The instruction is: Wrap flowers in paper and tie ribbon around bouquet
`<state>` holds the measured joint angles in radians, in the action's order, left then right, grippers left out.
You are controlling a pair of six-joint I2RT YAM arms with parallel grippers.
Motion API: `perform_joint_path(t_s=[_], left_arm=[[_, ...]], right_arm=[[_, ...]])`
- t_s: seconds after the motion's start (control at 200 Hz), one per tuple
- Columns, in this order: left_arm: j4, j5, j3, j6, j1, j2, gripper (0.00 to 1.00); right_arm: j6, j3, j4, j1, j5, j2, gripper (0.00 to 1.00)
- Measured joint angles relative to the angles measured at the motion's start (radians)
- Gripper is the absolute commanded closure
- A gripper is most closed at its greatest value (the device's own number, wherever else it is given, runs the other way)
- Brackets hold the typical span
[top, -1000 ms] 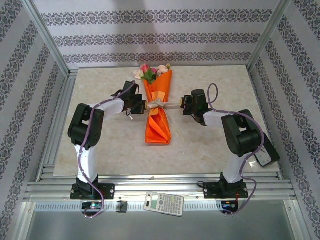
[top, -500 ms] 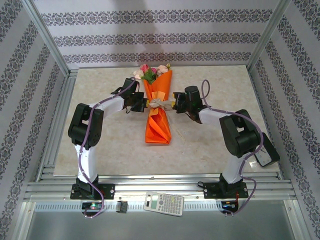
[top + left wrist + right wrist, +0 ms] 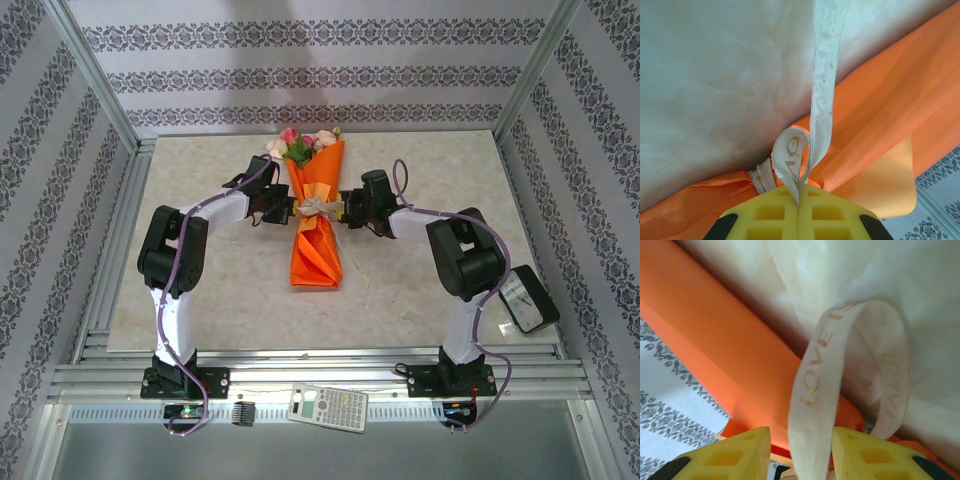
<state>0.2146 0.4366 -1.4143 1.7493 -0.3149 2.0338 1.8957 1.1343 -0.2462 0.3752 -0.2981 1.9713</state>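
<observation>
Enclosing the flowers (image 3: 300, 146): the paper (image 3: 316, 250) cone.

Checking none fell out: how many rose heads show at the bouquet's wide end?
About 4: a cream rose at image left, a magenta rose and a smaller one beside it, a pale pink rose at image right. Others may hide among the leaves.

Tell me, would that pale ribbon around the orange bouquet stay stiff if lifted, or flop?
Probably floppy: the ribbon curls into a soft loop and folds sharply where the left pincer pinches it. Likely very light, since it looks like a thin flat woven band. The weave may give some grip, so it seems unlikely to slip out easily.
</observation>
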Motion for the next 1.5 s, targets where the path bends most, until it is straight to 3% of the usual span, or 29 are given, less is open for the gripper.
perform_joint_path(t_s=[0.205, 0.285, 0.325, 0.425, 0.919, 1.504], left_arm=[[0.004, 0.0, 0.0, -0.011, 0.0, 0.0, 1.0], [0.004, 0.0, 0.0, -0.012, 0.0, 0.0, 1.0], [0.004, 0.0, 0.0, -0.012, 0.0, 0.0, 1.0], [0.004, 0.0, 0.0, -0.015, 0.0, 0.0, 1.0], [0.072, -0.047, 0.011, -0.087, 0.001, -0.006, 1.0], [0.092, -0.056, 0.085, -0.138, 0.004, -0.057, 1.0]], right_arm=[[0.0, 0.062, 0.012, 0.0, -0.006, 0.054, 0.63], [0.002, 0.077, 0.013, 0.0, -0.006, 0.069, 0.69], [0.003, 0.083, 0.016, 0.0, -0.006, 0.072, 0.75], [0.008, 0.091, 0.02, 0.001, -0.006, 0.074, 1.0], [0.011, -0.036, 0.002, -0.023, 0.05, -0.063, 1.0], [0.02, -0.189, -0.18, -0.082, 0.124, -0.092, 1.0]])
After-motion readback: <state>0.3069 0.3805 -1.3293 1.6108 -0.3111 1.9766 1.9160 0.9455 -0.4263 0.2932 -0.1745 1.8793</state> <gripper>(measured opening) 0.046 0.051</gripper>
